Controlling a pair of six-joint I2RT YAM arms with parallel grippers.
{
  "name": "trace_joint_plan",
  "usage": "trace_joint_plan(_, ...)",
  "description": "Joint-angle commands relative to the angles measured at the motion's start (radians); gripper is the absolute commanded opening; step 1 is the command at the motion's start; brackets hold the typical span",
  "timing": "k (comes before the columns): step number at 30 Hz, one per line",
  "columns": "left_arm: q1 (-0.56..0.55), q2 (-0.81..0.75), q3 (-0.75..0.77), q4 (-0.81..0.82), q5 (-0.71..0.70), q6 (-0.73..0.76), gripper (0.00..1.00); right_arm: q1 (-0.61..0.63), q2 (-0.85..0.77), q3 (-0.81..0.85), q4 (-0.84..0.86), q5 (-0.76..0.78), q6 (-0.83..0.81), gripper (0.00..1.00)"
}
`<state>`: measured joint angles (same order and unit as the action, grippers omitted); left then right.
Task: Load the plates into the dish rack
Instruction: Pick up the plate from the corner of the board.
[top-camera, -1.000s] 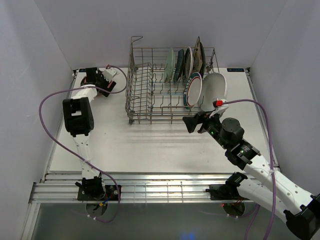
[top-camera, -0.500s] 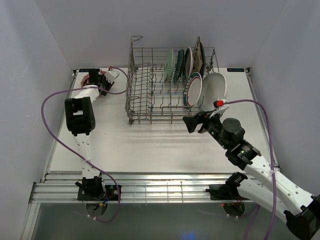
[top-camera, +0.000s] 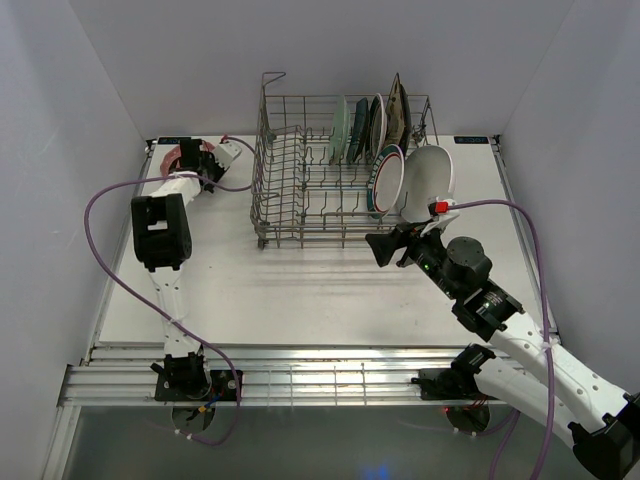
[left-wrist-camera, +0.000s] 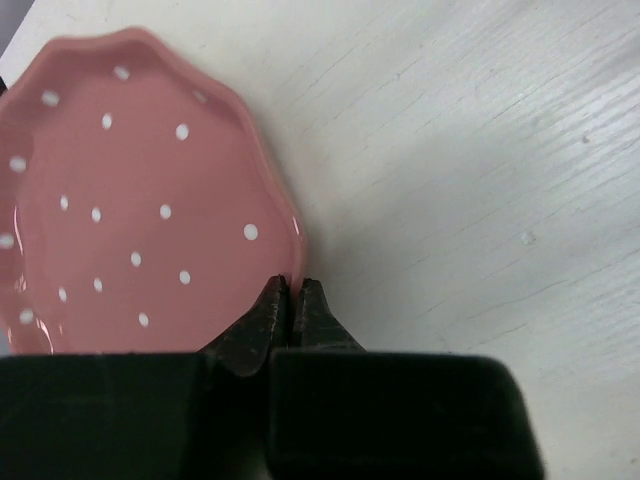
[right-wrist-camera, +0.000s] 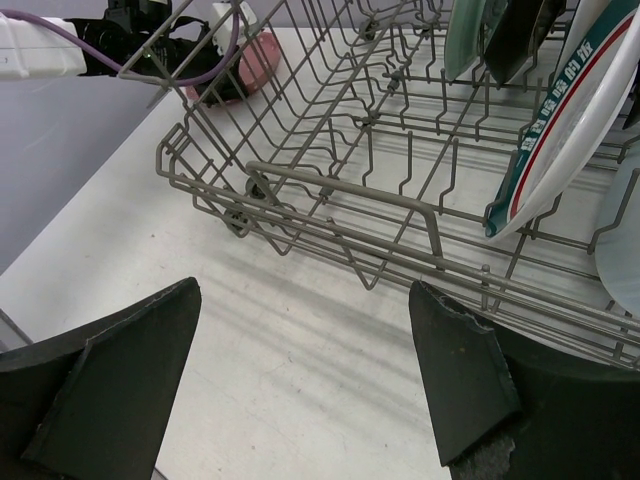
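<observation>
Your dish rack (top-camera: 300, 190) held perhaps six plates (top-camera: 372, 125). Your left pincer (left-wrist-camera: 292, 292) clamped the pink dotted plate (left-wrist-camera: 130, 200) by its rim on the surface (left-wrist-camera: 480, 150); your right pincer (right-wrist-camera: 300, 300) gaped empty.

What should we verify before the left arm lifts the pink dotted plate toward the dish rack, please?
1. Left gripper on the pink dotted plate: ok, jaws pinched on its rim.
2. Depth of that grip: cannot tell, no view shows how far the rim reaches between the jaws.
3. Plate free to lift: ok, it lies on the table with nothing on it.
4. Free slots in the dish rack: ok, its left part holds no plates; the loaded plates stand toward its right end.
5. Right gripper out of the way: ok, open and empty, in front of the rack's right part.
</observation>
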<state>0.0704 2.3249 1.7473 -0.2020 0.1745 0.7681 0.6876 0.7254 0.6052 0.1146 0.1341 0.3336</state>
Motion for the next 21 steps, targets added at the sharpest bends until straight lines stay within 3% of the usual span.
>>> trace_joint_plan(1, 0.002, -0.045, -0.022, -0.042, 0.008, -0.010, 0.00, 0.001, -0.021, -0.010, 0.040, -0.014, 0.008, 0.90)
trace_joint_plan(12, 0.002, -0.173, -0.115, -0.042, 0.051, -0.064, 0.00, 0.003, -0.029, -0.012, 0.039, -0.018, 0.010, 0.90)
trace_joint_plan(21, 0.005, -0.315, -0.150, -0.143, 0.094, -0.154, 0.00, 0.001, -0.027, -0.012, 0.042, -0.027, 0.015, 0.90)
